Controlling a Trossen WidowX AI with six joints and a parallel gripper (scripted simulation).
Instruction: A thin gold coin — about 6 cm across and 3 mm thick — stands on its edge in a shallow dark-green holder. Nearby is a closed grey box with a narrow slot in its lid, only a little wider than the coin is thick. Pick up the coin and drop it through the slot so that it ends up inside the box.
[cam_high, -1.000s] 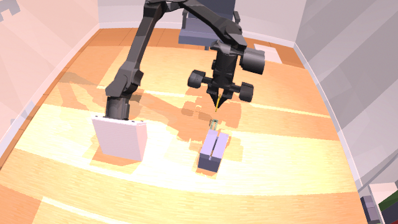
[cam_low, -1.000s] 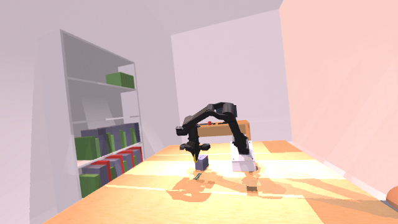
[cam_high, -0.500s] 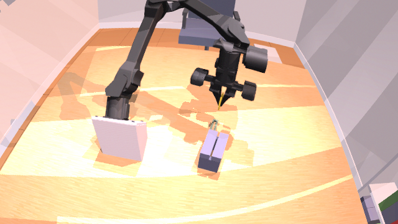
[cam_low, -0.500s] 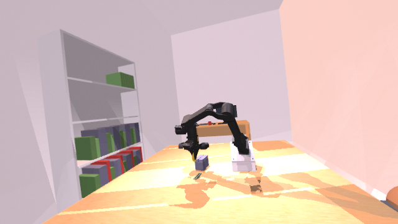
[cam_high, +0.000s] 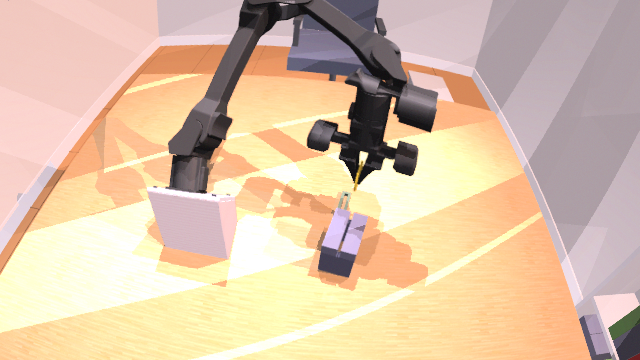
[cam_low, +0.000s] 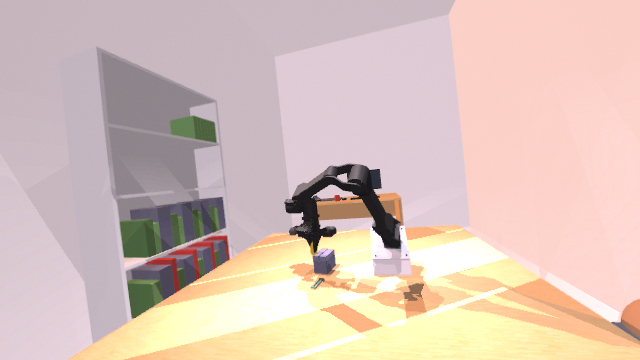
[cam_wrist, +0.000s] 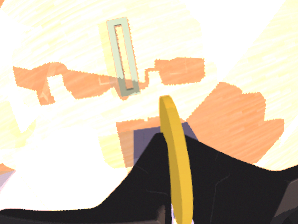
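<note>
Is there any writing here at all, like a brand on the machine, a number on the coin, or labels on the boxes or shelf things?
None: no words, numbers or signs can be read in any view.
Gold coin, pinched in the hand: seen edge-on, faces hidden.
Grey box: plain lid.
White base block: fine ribbing, no letters.
Green and red blocks on the bookshelf: plain.

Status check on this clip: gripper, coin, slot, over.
Gripper shut on coin, edge-on, lifted. Holder empty below. Box slot near, not yet under coin. Nothing in the way.
</note>
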